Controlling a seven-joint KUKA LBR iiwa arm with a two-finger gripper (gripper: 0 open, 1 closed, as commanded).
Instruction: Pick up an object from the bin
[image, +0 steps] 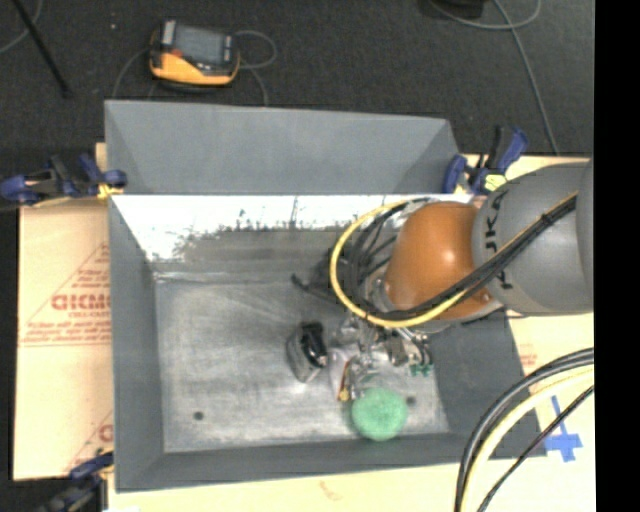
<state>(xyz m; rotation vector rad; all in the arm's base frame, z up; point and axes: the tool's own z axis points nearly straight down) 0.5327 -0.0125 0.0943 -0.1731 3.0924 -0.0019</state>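
At bin (135, 340) lower-rt | gripper (352, 380) by green ball (380, 416) | dark obj (308, 350) beside

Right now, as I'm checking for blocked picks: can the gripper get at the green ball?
Probably yes: the gripper hangs right beside the green ball and nothing lies over it, though the bin wall is close.

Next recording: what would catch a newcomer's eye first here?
The arm's rounded orange wrist cover, looped with yellow and black cables, dominates the right side of the grey metal bin. Below it the gripper hangs low over the floor, between a fuzzy green ball towards the near right corner and a small grey-and-black object on the view's left.
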